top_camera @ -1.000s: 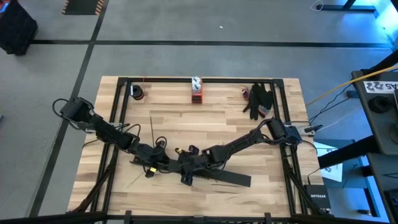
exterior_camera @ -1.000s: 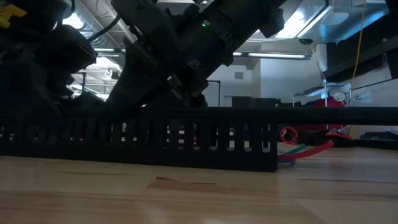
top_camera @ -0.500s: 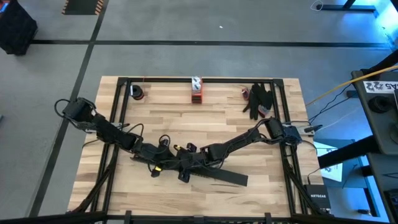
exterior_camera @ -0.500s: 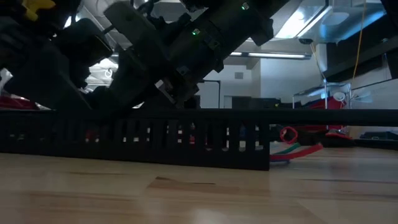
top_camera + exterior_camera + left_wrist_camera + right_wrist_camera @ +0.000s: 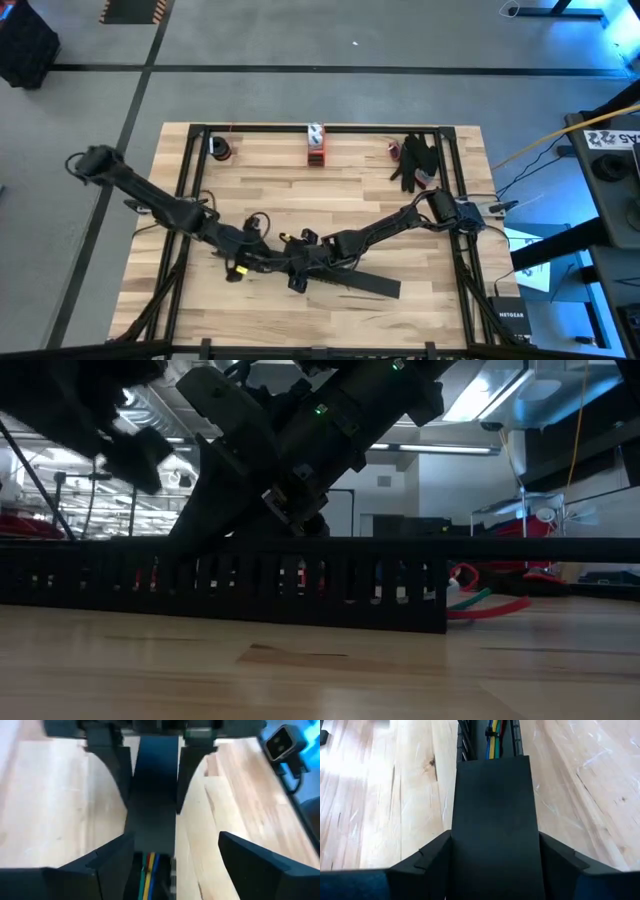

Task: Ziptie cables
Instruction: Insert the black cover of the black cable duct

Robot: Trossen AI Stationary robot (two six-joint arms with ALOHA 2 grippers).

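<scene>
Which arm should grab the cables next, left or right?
Left, probably. The left gripper is open, and the cables lie right between its fingers in its wrist view. The right gripper is shut on the slotted bar, with the cables farther ahead of it.

The long slotted bar (image 5: 345, 283) lies on the table (image 5: 330, 195) near its front edge. The cables (image 5: 494, 736) lie inside the bar. The left gripper (image 5: 268, 262) and the right gripper (image 5: 298, 270) meet over the bar's left end. Some cable ends (image 5: 485, 603) stick out on the right in the low view
</scene>
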